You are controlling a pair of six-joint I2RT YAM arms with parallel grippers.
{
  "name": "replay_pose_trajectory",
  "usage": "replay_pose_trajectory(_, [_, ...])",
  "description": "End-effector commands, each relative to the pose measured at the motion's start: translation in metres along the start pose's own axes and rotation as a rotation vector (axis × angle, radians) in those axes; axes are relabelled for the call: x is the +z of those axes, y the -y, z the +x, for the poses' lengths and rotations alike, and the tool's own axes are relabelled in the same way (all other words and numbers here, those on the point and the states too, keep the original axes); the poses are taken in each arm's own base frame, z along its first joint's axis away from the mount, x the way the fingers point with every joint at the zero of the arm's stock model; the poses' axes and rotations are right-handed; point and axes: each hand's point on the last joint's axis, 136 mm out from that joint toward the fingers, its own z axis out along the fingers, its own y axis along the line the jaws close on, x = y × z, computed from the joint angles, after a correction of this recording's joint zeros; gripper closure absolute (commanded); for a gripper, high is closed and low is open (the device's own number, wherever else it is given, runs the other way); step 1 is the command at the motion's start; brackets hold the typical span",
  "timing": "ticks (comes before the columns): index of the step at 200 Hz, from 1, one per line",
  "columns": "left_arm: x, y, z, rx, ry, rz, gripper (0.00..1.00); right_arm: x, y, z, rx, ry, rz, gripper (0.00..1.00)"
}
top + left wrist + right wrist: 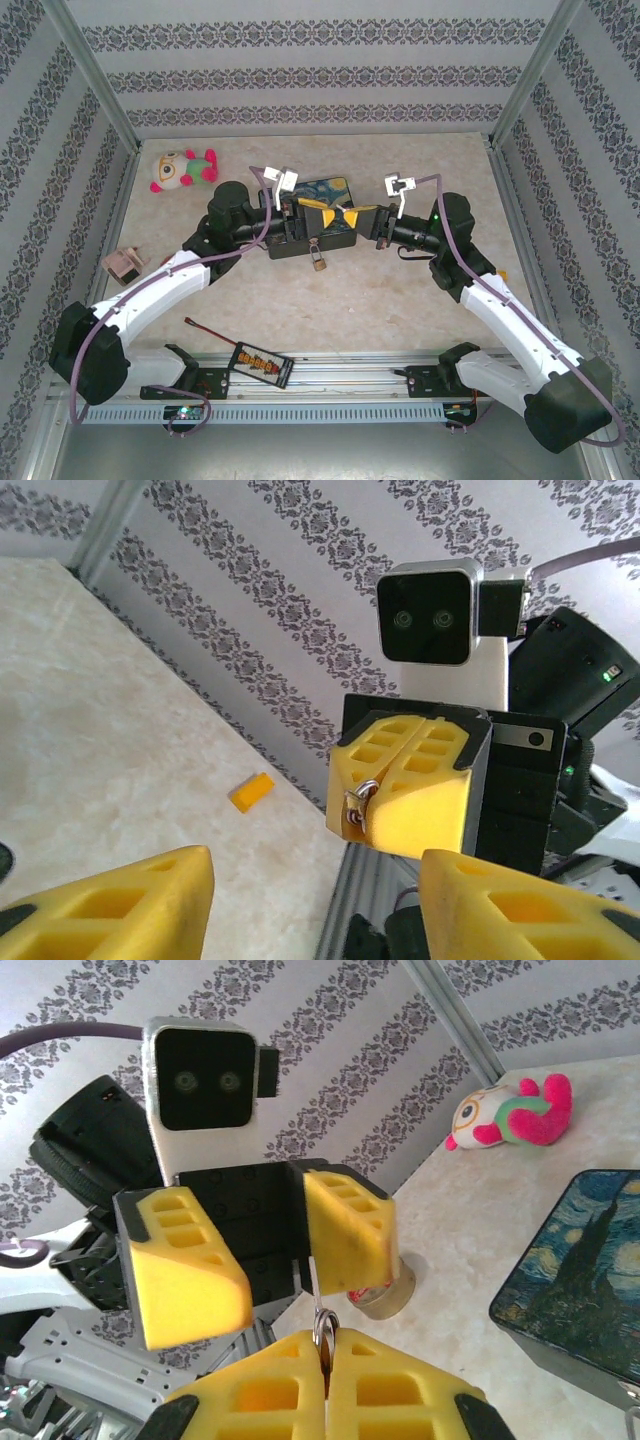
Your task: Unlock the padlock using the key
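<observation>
The small brass padlock hangs at the front of the starry-night tin box, below the two grippers. Above the box the grippers face each other tip to tip. My right gripper is shut on the key. The key's thin blade and silvery ring stick out toward the left gripper. My left gripper stands open, its yellow fingers spread either side of the key's tip. In the left wrist view the right gripper shows head-on, with the key ring at its tip.
A pink and green plush toy lies at the back left. A tape roll stands near the left arm, and a small yellow block lies by the right wall. A dark board with orange marks rests at the near edge.
</observation>
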Motion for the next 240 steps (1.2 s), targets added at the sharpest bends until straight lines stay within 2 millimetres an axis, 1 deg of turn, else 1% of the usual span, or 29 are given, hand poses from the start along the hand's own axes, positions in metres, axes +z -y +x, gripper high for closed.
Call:
replay_pose_trajectory(1, [0.001,0.027,-0.022,0.048,0.041,0.107,0.48,0.004,-0.011,-0.002,-0.025,0.004,-0.049,1.00])
replay_pose_trajectory(18, [0.003,0.029,-0.024,0.050,0.049,0.126,0.49,0.006,-0.012,-0.001,-0.023,-0.001,-0.056,1.00])
replay_pose_trajectory(71, [0.006,0.030,-0.028,0.049,0.073,0.150,0.66,0.009,-0.012,-0.002,-0.022,-0.002,-0.057,1.00])
replay_pose_trajectory(86, [0.006,0.029,-0.027,0.043,0.069,0.146,0.73,0.009,-0.012,-0.002,-0.023,-0.001,-0.057,1.00])
replay_pose_trajectory(156, [0.008,0.022,-0.022,0.039,0.058,0.133,0.74,0.012,-0.011,-0.003,-0.015,0.003,-0.060,1.00])
replay_pose_trajectory(175, [0.009,0.021,-0.021,0.037,0.054,0.132,0.77,0.012,-0.011,-0.002,-0.012,0.003,-0.060,1.00])
replay_pose_trajectory(192, [0.009,0.019,-0.020,0.032,0.051,0.130,0.84,0.012,-0.010,-0.002,-0.010,0.006,-0.057,1.00])
replay_pose_trajectory(205, [0.009,0.020,-0.020,0.034,0.051,0.132,0.88,0.013,-0.010,-0.002,-0.009,0.007,-0.057,1.00])
replay_pose_trajectory(226, [0.008,0.021,-0.020,0.040,0.055,0.132,0.99,0.013,-0.008,-0.002,-0.006,0.008,-0.051,1.00])
replay_pose_trajectory(232, [0.007,0.021,-0.021,0.045,0.057,0.129,1.00,0.013,-0.007,-0.002,-0.005,0.009,-0.046,1.00])
replay_pose_trajectory(240, [0.006,0.021,-0.021,0.048,0.059,0.121,1.00,0.012,-0.005,-0.001,-0.005,0.011,-0.038,0.86])
